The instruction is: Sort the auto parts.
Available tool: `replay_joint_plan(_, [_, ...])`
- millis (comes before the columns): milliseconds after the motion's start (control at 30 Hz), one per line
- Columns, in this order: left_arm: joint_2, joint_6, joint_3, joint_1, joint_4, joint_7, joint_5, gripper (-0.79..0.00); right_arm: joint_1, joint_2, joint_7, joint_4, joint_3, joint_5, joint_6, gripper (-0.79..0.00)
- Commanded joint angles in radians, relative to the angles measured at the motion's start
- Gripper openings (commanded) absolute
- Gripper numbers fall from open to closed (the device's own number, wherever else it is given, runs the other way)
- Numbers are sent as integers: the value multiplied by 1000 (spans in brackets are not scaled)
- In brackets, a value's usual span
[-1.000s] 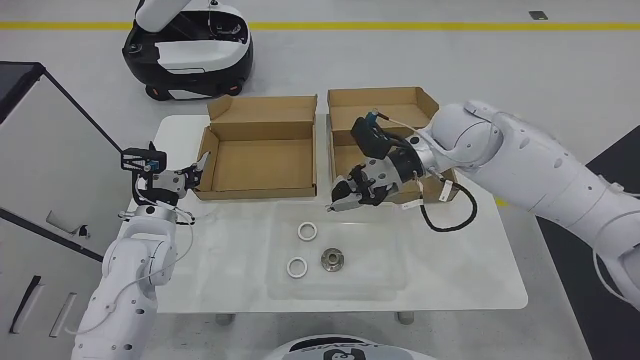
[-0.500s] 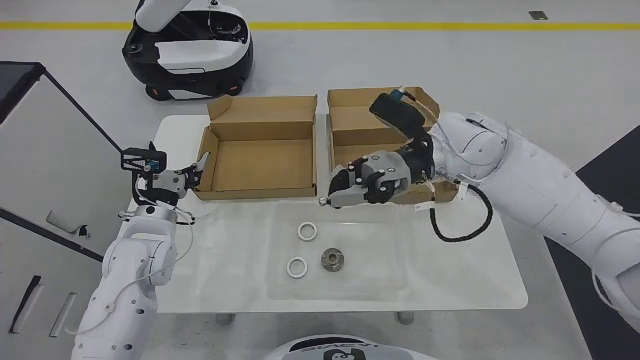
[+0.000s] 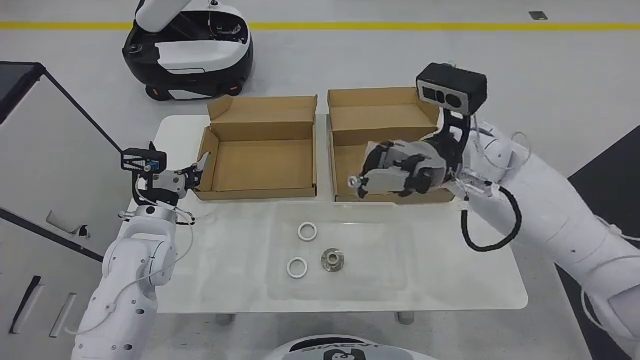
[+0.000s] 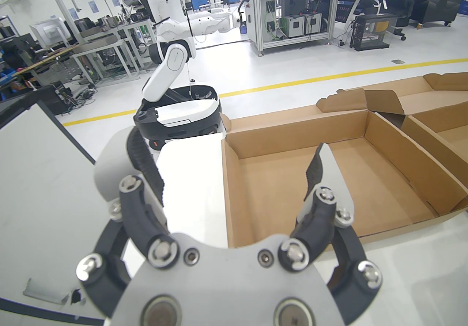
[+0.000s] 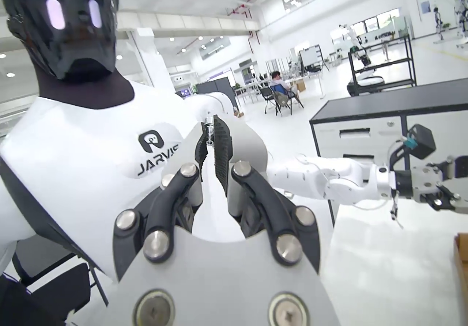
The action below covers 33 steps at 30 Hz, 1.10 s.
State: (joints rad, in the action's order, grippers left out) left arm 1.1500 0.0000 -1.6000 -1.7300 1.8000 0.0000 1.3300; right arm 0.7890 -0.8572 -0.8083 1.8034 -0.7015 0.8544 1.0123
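Observation:
Two white rings point(image 3: 308, 231) point(image 3: 297, 267) and a metal hub point(image 3: 331, 258) lie on the white table point(image 3: 460, 270), in front of two open cardboard boxes. My right gripper point(image 3: 355, 182) hangs over the front left corner of the right box point(image 3: 380, 125), wrist turned up. Its fingers are shut on a small threaded metal part point(image 5: 208, 132), in the right wrist view pinched at the tips of the right gripper point(image 5: 211, 124). My left gripper point(image 3: 200, 167) point(image 4: 228, 148) stands open and holds nothing, at the left wall of the left box point(image 3: 258, 165) point(image 4: 329, 174).
The left box has a bare floor. Both boxes have raised flaps at the back. The table's left edge point(image 3: 150, 210) runs close beside my left arm. A black-topped stand point(image 3: 15, 85) is off the table's left side.
My right arm has mostly risen, with little sideways movement, with its wrist rolled upward. The left arm has not moved.

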Motion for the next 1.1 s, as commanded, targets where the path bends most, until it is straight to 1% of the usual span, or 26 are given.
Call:
replay_joint_plan(0, [0,0,0,0,0,0,0,0,20,-7,0,15,-29,27,0,-785])
replay_joint_plan(200, [0,0,0,0,0,0,0,0,73,-38,0,69,-105,93,0,-785])
replay_joint_plan(1067, [0,0,0,0,0,0,0,0,73,-38,0,69,-105,93,0,-785])
